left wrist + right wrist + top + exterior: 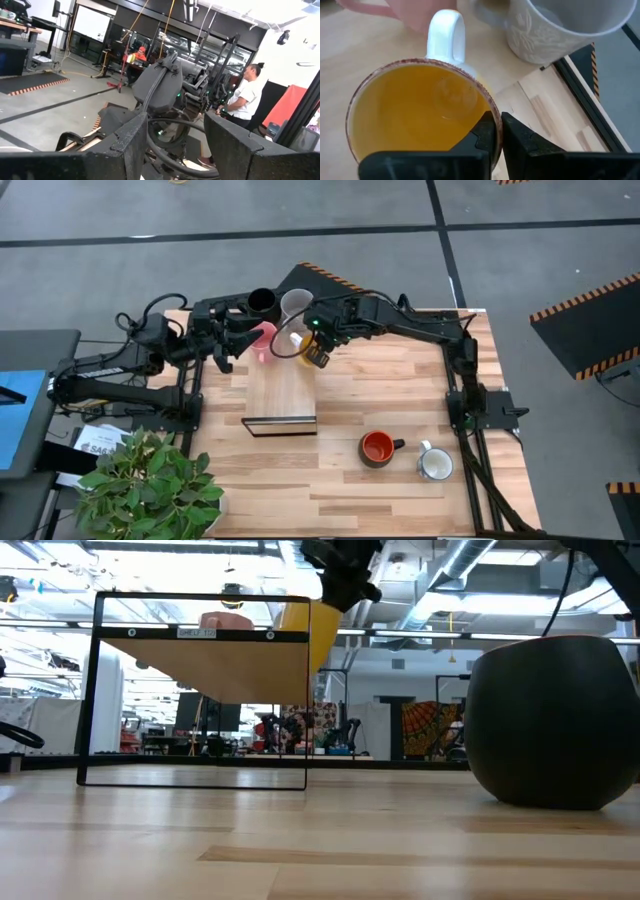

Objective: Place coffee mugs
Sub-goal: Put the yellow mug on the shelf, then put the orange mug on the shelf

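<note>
**Yellow mug carried to the shelf's back row**

Butcher-block planks cover the table [400,480], with a small wooden shelf [281,395] near its centre. At twelve o'clock from the shelf top stand the black mug [262,302], the pale grey mug [296,306] and, just in front, the pink mug [262,340]. The right gripper [498,131] has its fingers pinched on the rim of the orange-yellow mug [422,112], one inside and one outside the wall, so the cup hangs upright with its handle turned toward the pink and grey mugs. That grip probably keeps the handle free for setting it down beside them. The left gripper [172,150] hovers at nine o'clock of the cluster, fingers spread and empty. At five o'clock from the shelf, the red-orange mug [378,447] and the white mug [436,465] wait, well apart from the others.
</note>
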Motion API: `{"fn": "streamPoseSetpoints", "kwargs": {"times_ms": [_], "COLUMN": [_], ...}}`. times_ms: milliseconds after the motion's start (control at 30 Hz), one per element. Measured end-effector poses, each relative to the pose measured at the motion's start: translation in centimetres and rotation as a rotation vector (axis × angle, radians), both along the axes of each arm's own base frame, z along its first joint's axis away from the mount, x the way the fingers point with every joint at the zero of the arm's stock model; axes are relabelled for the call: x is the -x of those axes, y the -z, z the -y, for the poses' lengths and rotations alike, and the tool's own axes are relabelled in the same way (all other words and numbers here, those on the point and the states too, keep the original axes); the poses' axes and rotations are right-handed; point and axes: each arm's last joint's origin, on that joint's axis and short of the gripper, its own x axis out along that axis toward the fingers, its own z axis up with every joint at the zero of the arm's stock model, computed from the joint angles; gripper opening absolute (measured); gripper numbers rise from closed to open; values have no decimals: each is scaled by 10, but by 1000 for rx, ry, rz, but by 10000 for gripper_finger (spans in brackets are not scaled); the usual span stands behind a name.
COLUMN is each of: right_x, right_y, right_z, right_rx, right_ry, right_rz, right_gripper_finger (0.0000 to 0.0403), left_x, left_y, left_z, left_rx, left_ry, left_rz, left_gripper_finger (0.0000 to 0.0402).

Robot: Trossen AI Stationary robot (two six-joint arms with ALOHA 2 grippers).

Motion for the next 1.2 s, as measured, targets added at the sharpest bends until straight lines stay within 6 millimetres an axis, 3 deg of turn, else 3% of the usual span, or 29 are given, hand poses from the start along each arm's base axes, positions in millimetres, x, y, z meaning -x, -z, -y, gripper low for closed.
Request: {"fn": "streamPoseSetpoints", "kwargs": {"times_ms": [500, 967, 1200], "right_x": [-8, -7, 2], "right_y": [0, -1, -21], "right_z": [1, 10, 9], "right_rx": [-17, 22, 34], "right_ry": [-19, -10, -73], "right_rz": [59, 66, 87], "right_gripper_finger": [67, 209, 230], "left_x": [0, 0, 0], "left_y": [0, 0, 0], "left_z": [0, 0, 0], "left_rx": [0, -1, -1], "left_ry": [0, 1, 1], "left_rz": [3, 2, 2], "left_gripper_finger": [180, 180, 180]}}
